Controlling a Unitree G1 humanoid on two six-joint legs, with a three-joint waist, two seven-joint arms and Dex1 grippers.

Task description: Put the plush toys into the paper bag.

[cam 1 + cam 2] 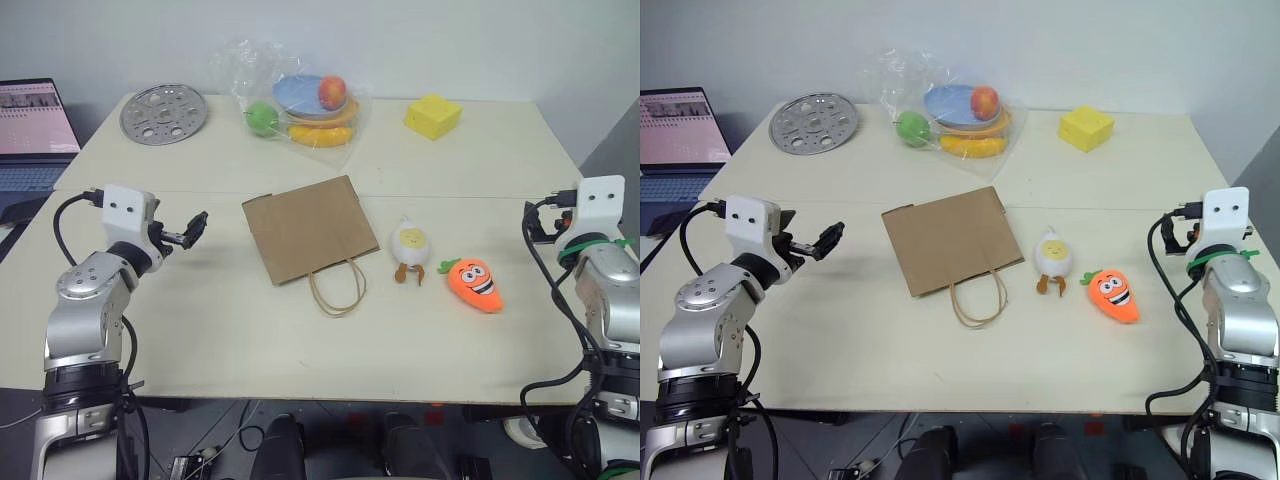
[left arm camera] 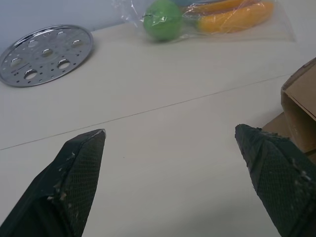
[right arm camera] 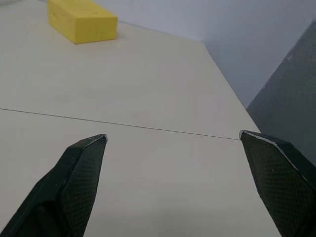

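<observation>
My left gripper (image 1: 196,228) hangs above the left part of the table (image 1: 200,330), fingers spread wide with nothing between them. My right gripper (image 3: 173,143) is spread just as wide and empty over the table's right side, close to its right edge, with bare tabletop ahead of it.

The paper bag (image 1: 308,226) lies flat in the middle of the table, its cord handles (image 1: 338,290) looping toward the near edge. Just right of it sits the white egg toy (image 1: 411,244), and right of that, apart from it, the orange carrot toy (image 1: 476,284).

Along the far edge sit a perforated metal disc (image 1: 163,112), a clear bag of fruit (image 1: 300,108) and a yellow sponge block (image 1: 433,116), all well apart from the toys. A laptop (image 1: 35,125) stands beyond the table's left edge.
</observation>
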